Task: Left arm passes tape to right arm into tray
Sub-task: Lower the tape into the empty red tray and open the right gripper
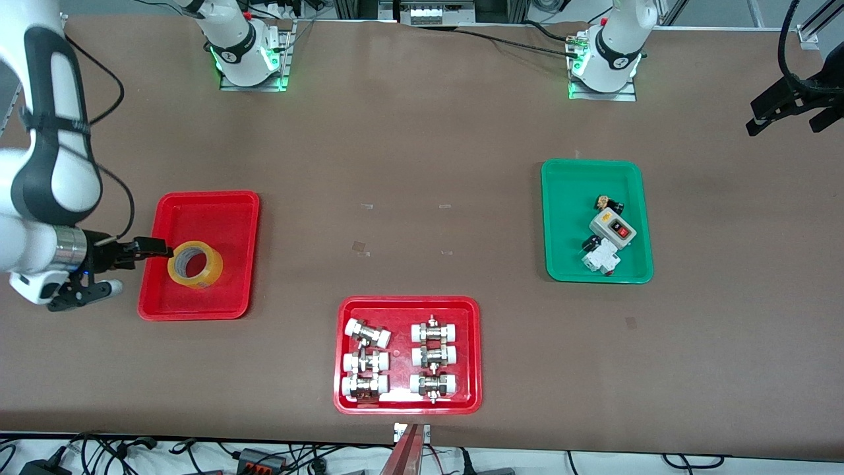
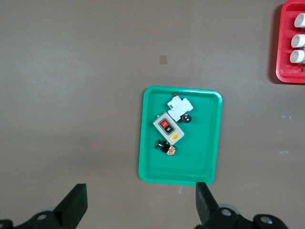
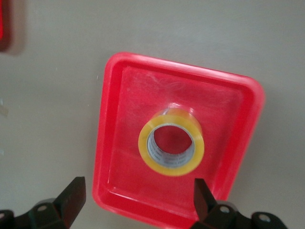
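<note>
The yellow tape roll (image 1: pixel 177 269) lies inside the plain red tray (image 1: pixel 204 211), its hole facing up. It also shows in the right wrist view (image 3: pixel 169 170), lying free in the tray (image 3: pixel 143 95). My right gripper (image 1: pixel 128 267) hangs open and empty over the tray's rim at the right arm's end of the table, with the tape beside one fingertip. In its own wrist view the right gripper (image 3: pixel 138 200) spans the tray's rim with its jaws wide apart. My left gripper (image 1: pixel 794 115) is open and empty, high over the table beside the green tray (image 2: pixel 190 167).
The green tray (image 1: pixel 573 191) holds a grey switch box (image 1: pixel 612 228) and small parts. A wider red tray (image 1: pixel 402 307) with several white-capped metal fittings sits nearest the front camera; its corner shows in the left wrist view (image 2: pixel 286 71).
</note>
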### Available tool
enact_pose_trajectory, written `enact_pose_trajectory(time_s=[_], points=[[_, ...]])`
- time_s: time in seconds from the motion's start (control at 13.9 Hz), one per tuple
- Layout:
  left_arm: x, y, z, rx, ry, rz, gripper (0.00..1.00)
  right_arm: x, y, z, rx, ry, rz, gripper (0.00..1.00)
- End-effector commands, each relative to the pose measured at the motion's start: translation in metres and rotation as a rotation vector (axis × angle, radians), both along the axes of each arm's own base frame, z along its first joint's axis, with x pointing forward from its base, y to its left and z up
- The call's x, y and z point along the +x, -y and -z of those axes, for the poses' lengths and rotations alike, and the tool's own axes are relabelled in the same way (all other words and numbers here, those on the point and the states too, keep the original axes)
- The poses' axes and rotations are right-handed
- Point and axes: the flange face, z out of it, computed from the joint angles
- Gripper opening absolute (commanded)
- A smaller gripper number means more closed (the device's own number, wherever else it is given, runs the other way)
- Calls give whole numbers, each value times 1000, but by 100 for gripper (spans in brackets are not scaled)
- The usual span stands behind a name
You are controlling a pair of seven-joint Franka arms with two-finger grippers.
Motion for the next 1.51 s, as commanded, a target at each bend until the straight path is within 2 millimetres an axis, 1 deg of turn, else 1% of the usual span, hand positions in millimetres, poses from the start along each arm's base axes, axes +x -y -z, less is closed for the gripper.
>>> enact_pose_trajectory(time_s=[0.0, 0.07, 0.14, 0.29, 0.36, 0.43, 0.5, 0.58, 0.65, 0.79, 0.86, 0.94, 1.01, 1.08, 1.22, 1.3, 1.44], points=[[0, -2, -5, -14, 11, 20, 100, -21, -15, -29, -90, -69, 142, 100], [0, -2, -5, -14, 11, 21, 100, -25, -24, -46, -124, -81, 163, 100], [0, -2, -5, -14, 11, 21, 100, -24, -25, -81, -155, -50, 174, 100], [0, -3, -5, -14, 10, 20, 100, -29, -20, -128, -168, -59, 171, 100], [0, -3, -5, -14, 10, 20, 100, -28, -18, -152, -160, -31, 177, 100], [0, -3, -5, -14, 10, 20, 100, -27, -16, -168, -155, 7, 181, 100], [0, -3, -5, -14, 10, 18, 100, -25, -14, -179, -158, 37, 184, 100], [0, -3, -4, -14, 8, 18, 100, -26, -12, -184, -162, 43, 207, 100], [0, -4, -4, -14, 8, 17, 100, -25, -13, -184, -163, 52, 211, 100], [0, -5, -3, -14, 7, 15, 100, -20, -15, -180, -165, 86, 208, 100], [1, -5, -2, -14, 5, 17, 100, -23, -14, -178, -167, 114, 209, 100], [1, -5, -3, -14, 7, 17, 100, -28, -12, -170, -167, 138, 212, 100], [1, -6, -3, -14, 7, 17, 100, -39, -6, -169, -162, 180, 220, 100], [1, -6, -3, -14, 7, 17, 100, -46, -6, -172, -160, 207, 215, 100], [0, -6, -3, -14, 8, 17, 100, -48, -6, -176, -162, 211, 206, 100], [1, -6, -3, -14, 7, 17, 100, -58, -7, -178, -162, 206, 204, 100], [1, -6, -2, -14, 5, 17, 100, -81, -5, -171, -162, 200, 206, 100]])
